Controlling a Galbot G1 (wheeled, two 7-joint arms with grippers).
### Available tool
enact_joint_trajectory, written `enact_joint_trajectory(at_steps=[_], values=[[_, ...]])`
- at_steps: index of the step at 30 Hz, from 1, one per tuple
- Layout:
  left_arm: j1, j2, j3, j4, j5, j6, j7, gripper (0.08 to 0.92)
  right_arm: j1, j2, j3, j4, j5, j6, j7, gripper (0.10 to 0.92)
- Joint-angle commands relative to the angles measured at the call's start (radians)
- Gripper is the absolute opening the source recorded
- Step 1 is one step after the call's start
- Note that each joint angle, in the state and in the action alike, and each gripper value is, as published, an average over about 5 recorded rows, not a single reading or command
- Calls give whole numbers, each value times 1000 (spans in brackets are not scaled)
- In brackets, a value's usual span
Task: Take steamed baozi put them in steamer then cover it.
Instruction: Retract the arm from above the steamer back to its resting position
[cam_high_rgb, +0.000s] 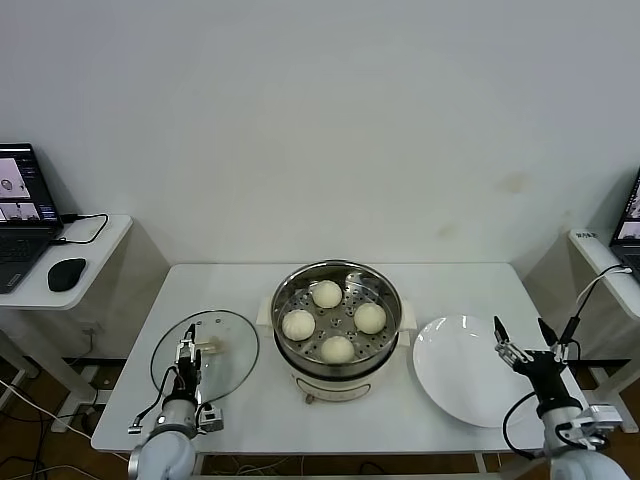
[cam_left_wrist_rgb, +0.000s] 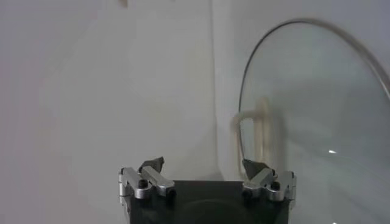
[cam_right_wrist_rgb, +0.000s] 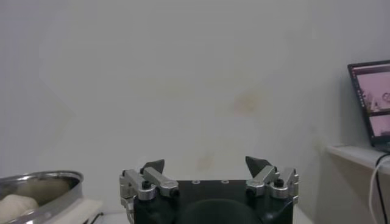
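Observation:
Several cream-white steamed baozi lie on the perforated tray inside the shiny steamer at the table's middle; its rim and one bun show in the right wrist view. The cover, a clear glass lid, lies flat on the table left of the steamer, with its cream handle on top. My left gripper hovers open over the lid's middle, just beside the handle; the left gripper holds nothing. My right gripper stands open and empty at the table's right edge, and the right gripper faces the wall.
A flat white plate lies right of the steamer, left of the right gripper. A side table at left carries a laptop and a mouse. Another laptop stands on a side table at far right.

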Motion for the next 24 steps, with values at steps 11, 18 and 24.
enact_joint_trajectory(at_steps=[11, 18, 24], values=[[-76, -26, 19, 76, 9, 32, -23, 823, -27, 17, 6, 3, -20, 22, -9, 823], [-105, -24, 14, 112, 10, 37, -18, 823, -37, 23, 5, 8, -27, 26, -13, 823], [-136, -23, 10, 151, 10, 38, -16, 823, -41, 23, 9, 9, -28, 27, -14, 823]])
